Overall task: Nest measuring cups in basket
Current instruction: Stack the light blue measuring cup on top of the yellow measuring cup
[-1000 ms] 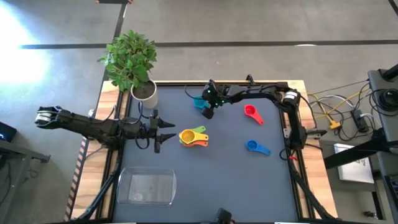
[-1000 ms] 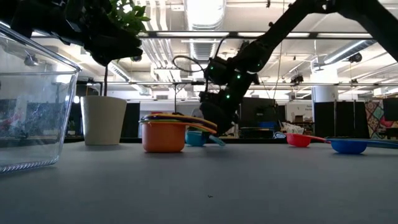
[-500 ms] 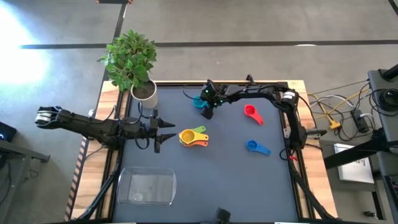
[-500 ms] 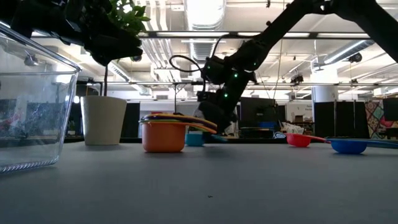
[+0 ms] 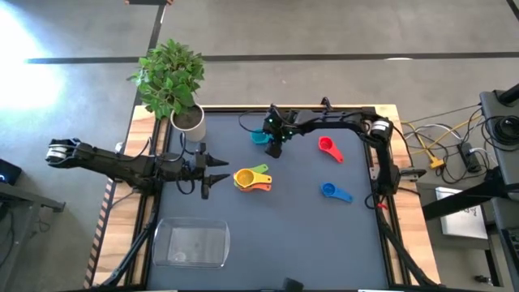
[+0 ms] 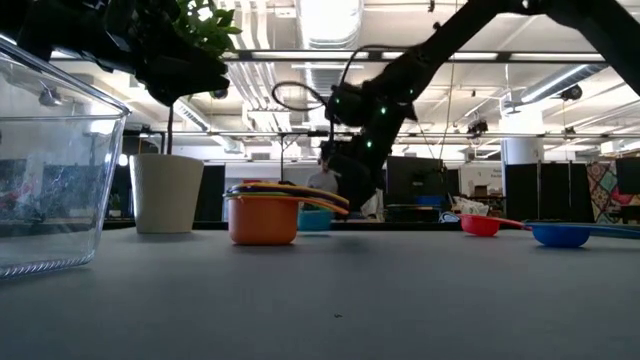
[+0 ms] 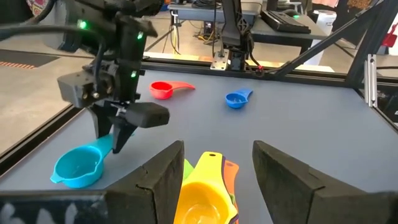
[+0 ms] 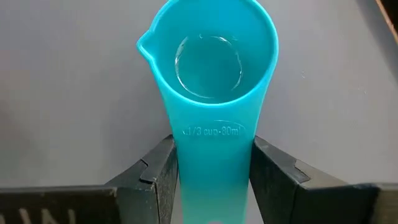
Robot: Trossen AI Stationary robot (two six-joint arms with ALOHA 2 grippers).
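The light blue measuring cup [image 5: 259, 136] is at the far middle of the table, and my right gripper [image 5: 272, 146] is shut on its handle. A nested stack of measuring cups, yellow on top over green and orange [image 5: 252, 178], stands on the table at the centre. My left gripper [image 7: 217, 180] hovers open just left of that stack, with its fingers level and apart from the cups. The red measuring cup [image 5: 326, 146] and the dark blue measuring cup [image 5: 331, 191] lie on the table to the right. The clear basket [image 5: 192, 243] stands near the front left. My right gripper pinches the light blue cup's flat handle [image 8: 211, 163] by its two long edges, between its two fingers [image 8: 158, 177]. The fingers slant down from the table's right and lie along the handle. The handle end is tipped up and the bowl [image 7: 78, 168] is low at the table; I cannot tell whether the bowl is clear of it.
A white plant pot [image 5: 188, 120] with a leafy plant stands at the far left corner. A black frame [image 5: 381, 174] edges the grey table. There is bare table between the stack and the basket, and at the front right.
My right gripper has taken hold of the light blue cup's handle and risen a little from the table. The handle, which lay low toward the right, has come up with it. The bowl has stayed about where it was.
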